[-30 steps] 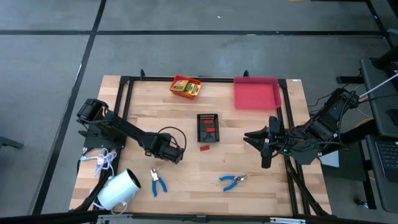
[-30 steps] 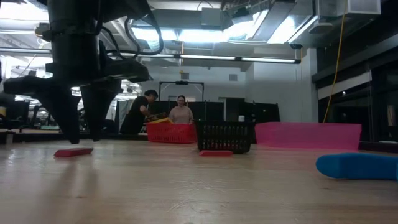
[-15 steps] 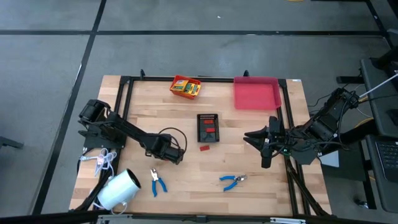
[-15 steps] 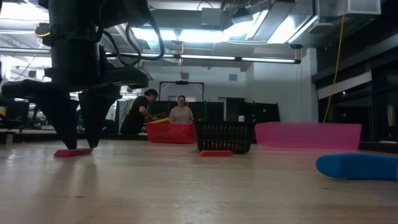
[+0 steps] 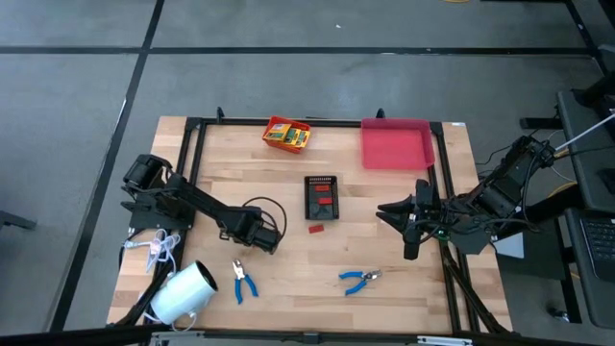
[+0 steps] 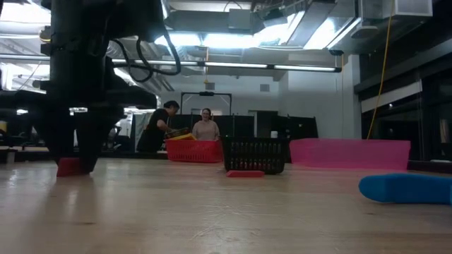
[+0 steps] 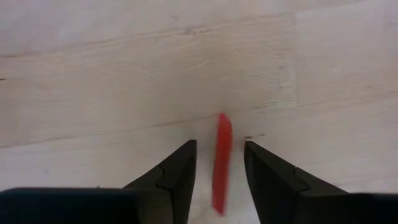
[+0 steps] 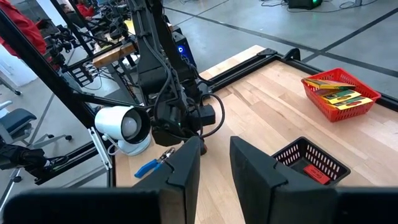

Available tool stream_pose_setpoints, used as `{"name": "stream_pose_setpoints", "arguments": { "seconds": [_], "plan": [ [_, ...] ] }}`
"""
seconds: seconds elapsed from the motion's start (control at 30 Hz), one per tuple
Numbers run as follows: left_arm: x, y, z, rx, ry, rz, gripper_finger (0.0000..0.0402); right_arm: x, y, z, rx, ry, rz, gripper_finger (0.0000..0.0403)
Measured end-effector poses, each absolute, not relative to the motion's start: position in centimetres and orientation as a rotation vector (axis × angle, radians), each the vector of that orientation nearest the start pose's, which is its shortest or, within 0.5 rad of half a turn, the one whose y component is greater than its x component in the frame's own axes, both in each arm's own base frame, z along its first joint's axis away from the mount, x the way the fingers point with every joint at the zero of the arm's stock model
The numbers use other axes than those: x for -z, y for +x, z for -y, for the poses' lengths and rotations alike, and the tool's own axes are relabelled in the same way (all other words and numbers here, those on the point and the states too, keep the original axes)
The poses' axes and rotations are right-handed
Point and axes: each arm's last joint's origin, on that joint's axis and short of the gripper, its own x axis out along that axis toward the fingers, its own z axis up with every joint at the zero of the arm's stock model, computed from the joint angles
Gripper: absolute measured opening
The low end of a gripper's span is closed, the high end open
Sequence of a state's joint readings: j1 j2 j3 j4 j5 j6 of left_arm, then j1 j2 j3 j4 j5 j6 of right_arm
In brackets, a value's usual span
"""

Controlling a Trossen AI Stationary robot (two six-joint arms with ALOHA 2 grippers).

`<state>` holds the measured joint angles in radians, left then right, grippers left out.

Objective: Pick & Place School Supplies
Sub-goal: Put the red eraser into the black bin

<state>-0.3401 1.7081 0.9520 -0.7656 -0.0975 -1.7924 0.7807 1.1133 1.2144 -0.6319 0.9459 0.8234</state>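
My left gripper [image 5: 254,234] points down at the left-centre of the table, its open fingers on either side of a tiny flat red piece [image 7: 221,158] that stands tipped on edge on the wood [image 6: 70,167]. Another red piece [image 5: 315,228] lies flat on the table. More red pieces lie in a black basket [image 5: 322,195]. Yellow-and-green boxes [image 5: 286,135] lie in a red basket. Two blue-handled pliers [image 5: 242,281] [image 5: 357,280] lie near the front edge. My right gripper [image 5: 411,231] waits open at the right, above the table. My left gripper comes from above, pointing down, with the red piece's long edge [image 7: 222,134] running between its two fingers [image 7: 177,174]. The piece stands tipped, its lower edge on the table. A gap shows on both sides of it, so I cannot tell whether a finger touches it.
A pink tray [image 5: 396,144] lies at the far right. A big white lamp [image 5: 183,293] and a white cord bundle [image 5: 163,250] lie at the near left corner. A black frame [image 5: 192,125] rims the table. People stand far behind the table [image 6: 205,127].
My left gripper has gone down to the table and a little toward the left edge, and its fingers have drawn closer together. The red piece under it lay flat. It has slid left with the gripper and tipped up on edge.
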Motion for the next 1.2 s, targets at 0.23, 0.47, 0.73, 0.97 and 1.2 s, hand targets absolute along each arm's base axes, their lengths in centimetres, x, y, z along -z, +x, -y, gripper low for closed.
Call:
{"name": "stream_pose_setpoints", "arguments": {
  "seconds": [0.23, 0.47, 0.73, 0.97, 1.2],
  "plan": [
    [-14.4, 26.6, 9.1, -1.071, -1.080, -1.157, 0.0028, -38.2, 16.9, -13.4, 0.289, 0.408, -0.250, 0.0091],
    [-17.4, 27.7, 9.2, -0.883, -1.057, -1.031, 0.0014, -38.2, 16.9, -13.4, 0.289, 0.408, -0.250, 0.0091],
    [-22.2, 32.3, 6.7, -0.488, -0.921, -0.601, 0.0014, -38.3, 16.9, -13.3, 0.310, 0.386, -0.234, 0.0091],
    [-19.2, 35.8, -0.2, -0.455, -0.892, -0.575, 0.0013, -38.2, 16.9, -13.4, 0.288, 0.393, -0.247, 0.0091],
    [-16.7, 35.8, -5.7, -0.487, -0.899, -0.652, 0.0053, -38.4, 16.8, -13.6, 0.275, 0.412, -0.233, 0.0091]
  ]
}}
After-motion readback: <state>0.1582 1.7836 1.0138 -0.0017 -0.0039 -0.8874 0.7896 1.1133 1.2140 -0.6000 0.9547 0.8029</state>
